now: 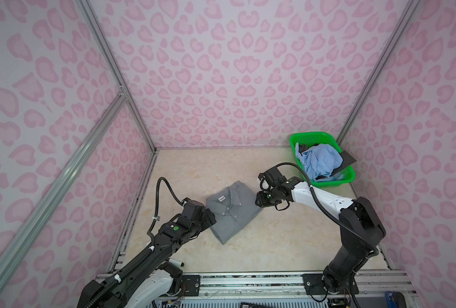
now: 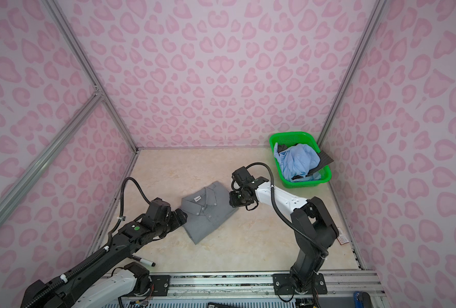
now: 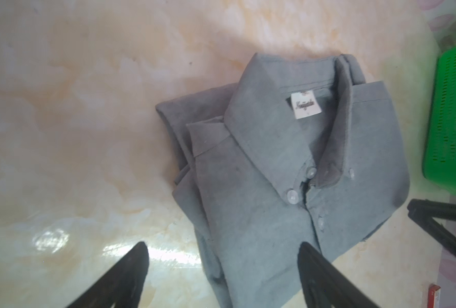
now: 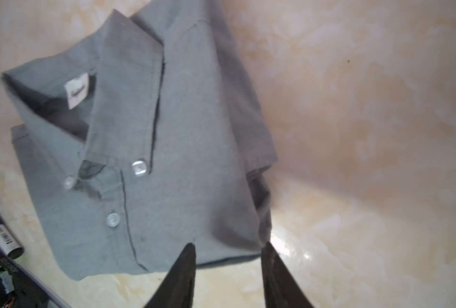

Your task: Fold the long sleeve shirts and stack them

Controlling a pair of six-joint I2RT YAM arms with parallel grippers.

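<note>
In both top views the metal rail [image 1: 248,278] with the two arm bases lies closest, along the table's [image 1: 274,248] near edge. A black and white marker [image 2: 144,261] lies just behind it, under the left arm. Patterned walls close the other three sides. The grey shirt [image 1: 234,210] lies folded left of centre, with bare table in front of it and behind it. The left gripper [image 1: 210,217] sits at its left edge and the right gripper [image 1: 258,202] at its right corner. A green basket [image 1: 333,184] fills the far right corner, well apart from the shirt, and holds a crumpled light blue shirt [image 1: 320,160] over a dark charcoal one [image 1: 348,158]. The folded packet is almost as wide as it is long. Its collar faces the far left and its placket runs diagonally toward the near right.

In the left wrist view the left gripper [image 3: 222,245] is spread wide and grips nothing. One finger is over bare table, the other over the shirt's [image 3: 288,160] edge. The white label [image 3: 305,105] shows inside the collar, the basket [image 3: 451,120] stands beyond, and the right gripper's fingers [image 3: 440,226] show beside the shirt.

In the right wrist view the right gripper [image 4: 229,246] is partly spread, astride the shirt's [image 4: 168,133] corner. Flat cloth and table show between its tips, and nothing is pinched. The marker [image 4: 1,229] lies past the shirt's left side.
</note>
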